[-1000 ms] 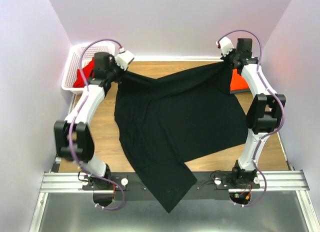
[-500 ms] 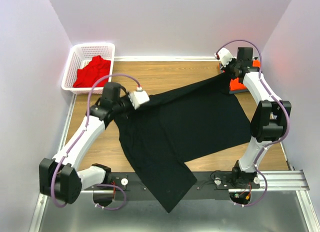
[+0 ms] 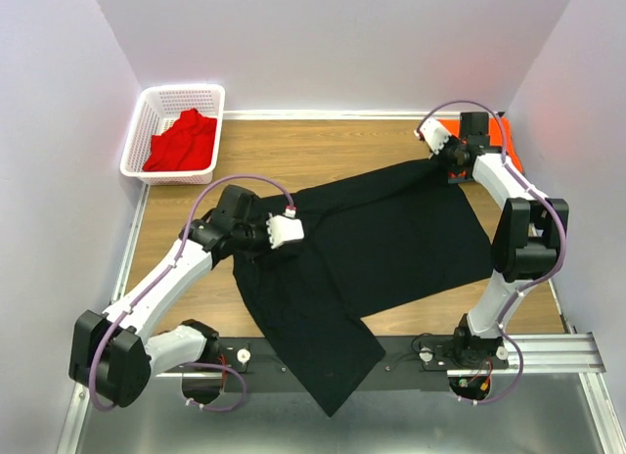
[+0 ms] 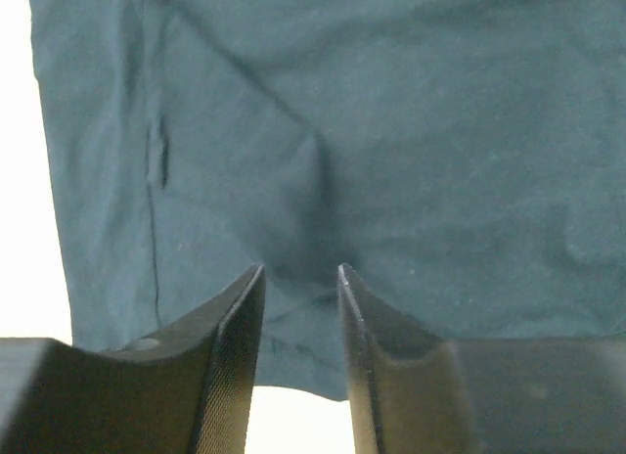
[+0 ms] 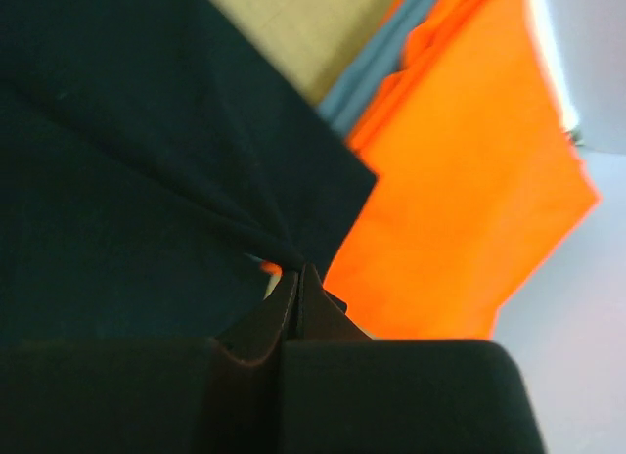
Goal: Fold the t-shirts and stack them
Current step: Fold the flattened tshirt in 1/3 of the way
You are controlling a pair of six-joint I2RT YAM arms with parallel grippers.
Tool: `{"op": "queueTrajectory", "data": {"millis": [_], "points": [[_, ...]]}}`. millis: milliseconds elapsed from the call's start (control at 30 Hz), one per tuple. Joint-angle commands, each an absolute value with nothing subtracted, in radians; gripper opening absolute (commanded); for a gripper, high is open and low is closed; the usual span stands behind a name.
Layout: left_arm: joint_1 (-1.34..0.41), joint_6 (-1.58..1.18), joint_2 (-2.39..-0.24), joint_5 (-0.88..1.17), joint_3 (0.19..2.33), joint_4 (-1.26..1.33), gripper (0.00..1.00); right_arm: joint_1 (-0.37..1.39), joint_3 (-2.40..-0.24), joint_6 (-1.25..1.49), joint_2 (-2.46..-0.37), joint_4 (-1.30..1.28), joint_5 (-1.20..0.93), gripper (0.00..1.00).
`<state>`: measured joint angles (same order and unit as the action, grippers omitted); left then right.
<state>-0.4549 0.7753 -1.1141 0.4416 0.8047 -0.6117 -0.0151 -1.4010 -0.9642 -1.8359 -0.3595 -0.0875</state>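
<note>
Floppy, light black t-shirt (image 3: pixel 372 239): right gripper (image 5: pixel 298 273) pinches its 1 o'clock corner, left gripper (image 4: pixel 300 270) gapes at 9 o'clock. I'd grab hems.

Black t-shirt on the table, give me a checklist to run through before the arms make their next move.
1. Right gripper shut on the black t-shirt corner: ok.
2. Left gripper gripping the shirt: not ok, its jaws stand apart over the cloth.
3. Shirt wholly on the table: not ok, one end hangs over the near edge.
4. Shirt flat: not ok, creases run toward the held corner.
5. Orange t-shirt clear of the held corner: cannot tell.
6. Red t-shirt out of the way in the white basket: ok.
</note>
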Motion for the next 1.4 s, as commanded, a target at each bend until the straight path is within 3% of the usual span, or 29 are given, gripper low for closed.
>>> {"op": "queueTrajectory", "data": {"millis": [0,133,467,967,1367], "points": [[-0.356,0.807,-1.117,0.495,0.842,-0.620,0.45,-0.018,-1.330,-1.028,-1.799,-0.359,-0.055,0.01],[-0.181,0.779,-1.247,0.485,0.891,-0.583,0.44,-0.017,-1.301,-1.029,-1.802,-0.359,-0.052,0.01],[-0.156,0.776,-1.549,0.384,0.914,-0.574,0.23,-0.002,-1.229,-1.026,-1.810,-0.360,-0.023,0.01],[-0.132,0.880,-1.738,0.114,0.804,-0.496,0.26,0.049,-1.160,-1.005,-1.813,-0.373,-0.006,0.01],[0.043,1.045,-1.888,-0.106,1.150,-0.578,0.26,0.120,-1.043,-0.974,-1.783,-0.440,0.043,0.01]]}}
